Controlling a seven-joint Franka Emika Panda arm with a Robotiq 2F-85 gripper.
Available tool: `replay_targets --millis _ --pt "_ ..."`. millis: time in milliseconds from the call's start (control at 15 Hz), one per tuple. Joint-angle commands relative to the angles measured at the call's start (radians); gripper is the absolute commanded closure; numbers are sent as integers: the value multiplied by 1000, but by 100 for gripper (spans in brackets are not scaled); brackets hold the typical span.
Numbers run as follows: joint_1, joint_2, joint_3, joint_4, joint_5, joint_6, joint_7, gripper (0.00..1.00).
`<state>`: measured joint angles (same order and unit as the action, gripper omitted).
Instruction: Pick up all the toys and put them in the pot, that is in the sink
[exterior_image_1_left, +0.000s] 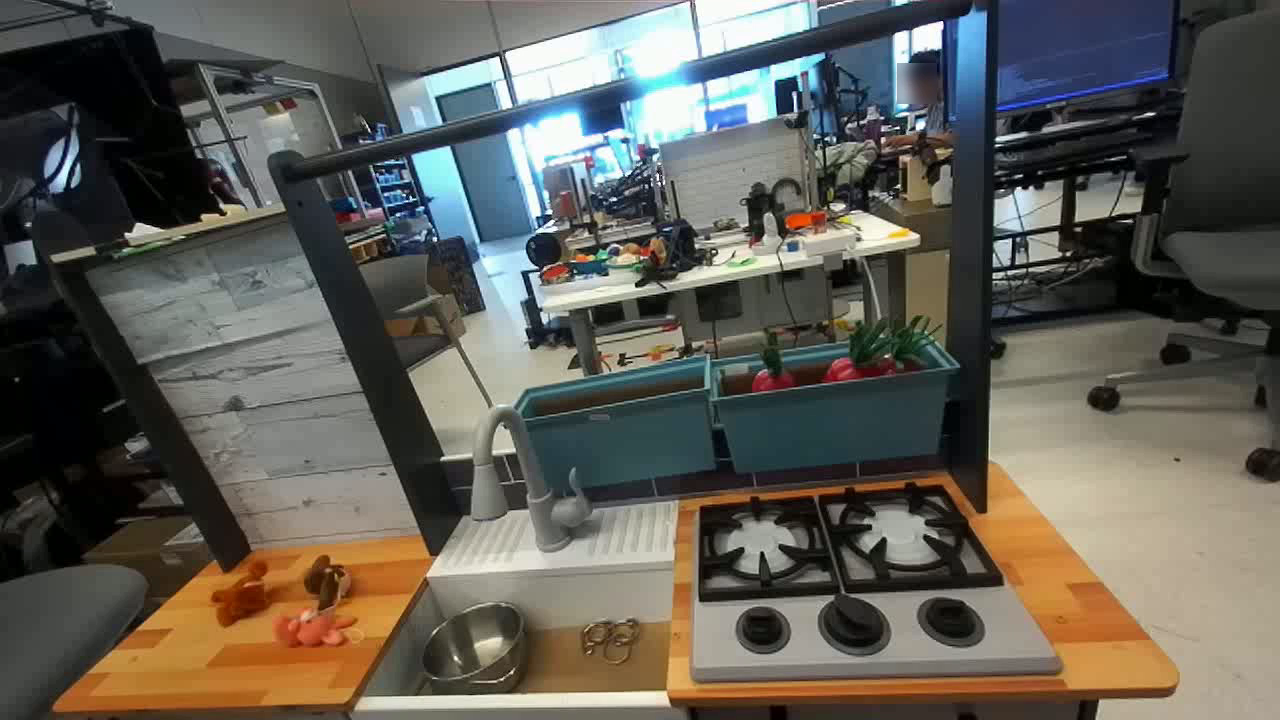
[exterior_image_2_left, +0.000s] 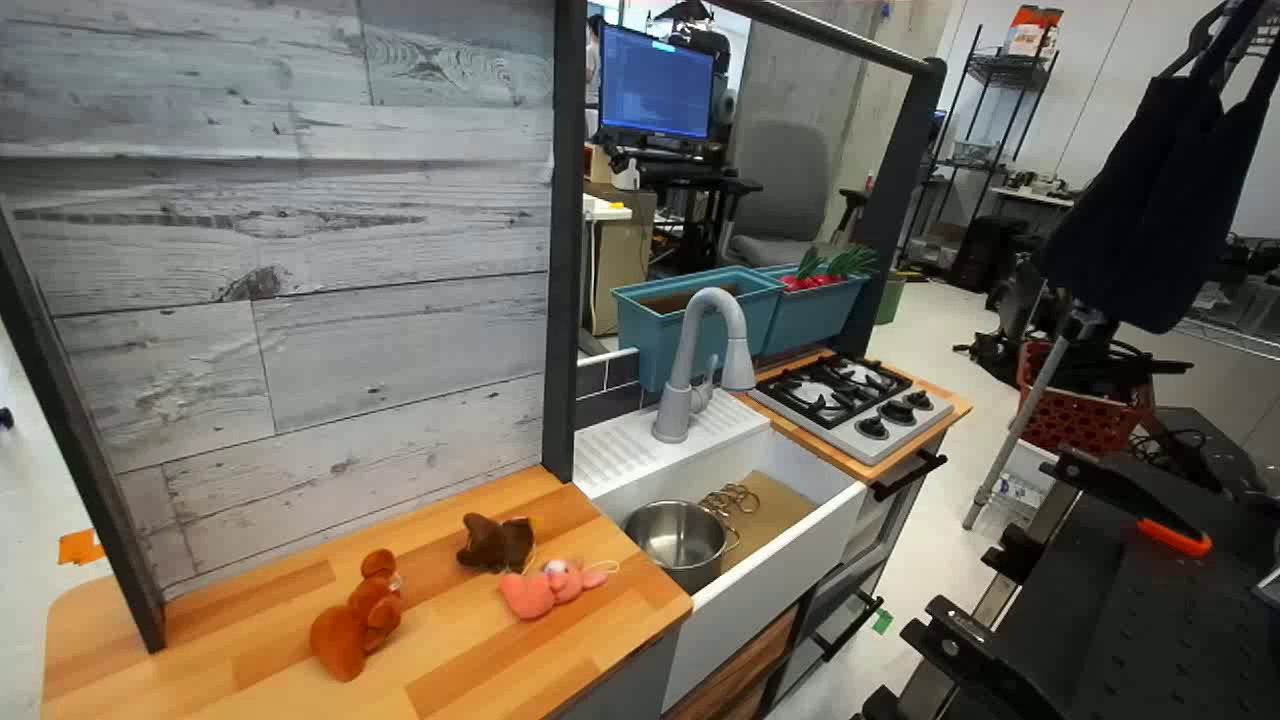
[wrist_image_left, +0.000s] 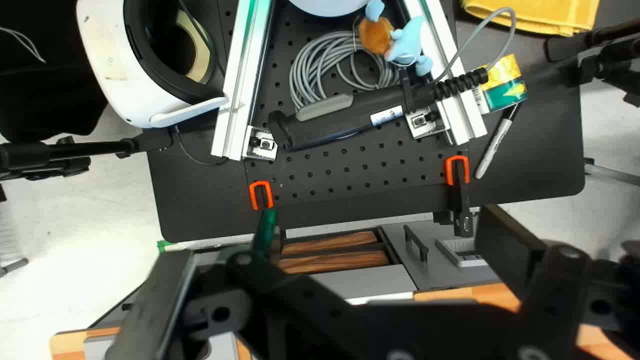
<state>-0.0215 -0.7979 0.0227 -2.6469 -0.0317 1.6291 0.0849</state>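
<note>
Three small plush toys lie on the wooden counter left of the sink in both exterior views. They are an orange-brown toy (exterior_image_1_left: 241, 594) (exterior_image_2_left: 358, 618), a dark brown toy (exterior_image_1_left: 325, 582) (exterior_image_2_left: 496, 543) and a pink toy (exterior_image_1_left: 308, 628) (exterior_image_2_left: 545, 588). A silver metal pot (exterior_image_1_left: 476, 645) (exterior_image_2_left: 678, 540) stands in the white sink (exterior_image_1_left: 600, 590) (exterior_image_2_left: 790, 560). The pot looks empty inside. My gripper (wrist_image_left: 340, 250) shows only in the wrist view, fingers wide apart with nothing between them. It is above the kitchen's front edge. The counter toys and pot are out of the wrist view.
Metal rings (exterior_image_1_left: 610, 640) lie in the sink beside the pot. A grey faucet (exterior_image_1_left: 545, 510) rises behind it. A stove (exterior_image_1_left: 850, 590) and teal planters (exterior_image_1_left: 840, 410) stand nearby. A black table (wrist_image_left: 350, 175) holds a headset (wrist_image_left: 125, 65), cable and a blue-brown plush (wrist_image_left: 405, 42).
</note>
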Motion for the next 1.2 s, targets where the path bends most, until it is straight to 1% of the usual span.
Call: replay_targets --millis 0,800,867,933,1000,1133 --pt "0 0 0 1 0 -1 0 0" --pt "0 0 0 1 0 -1 0 0" --pt "8 -15 -10 11 28 35 -4 0" --pt "15 -3 -14 20 48 76 -4 0" --pt "17 49 -11 39 72 147 10 0" --pt "17 129 -9 52 121 345 21 0"
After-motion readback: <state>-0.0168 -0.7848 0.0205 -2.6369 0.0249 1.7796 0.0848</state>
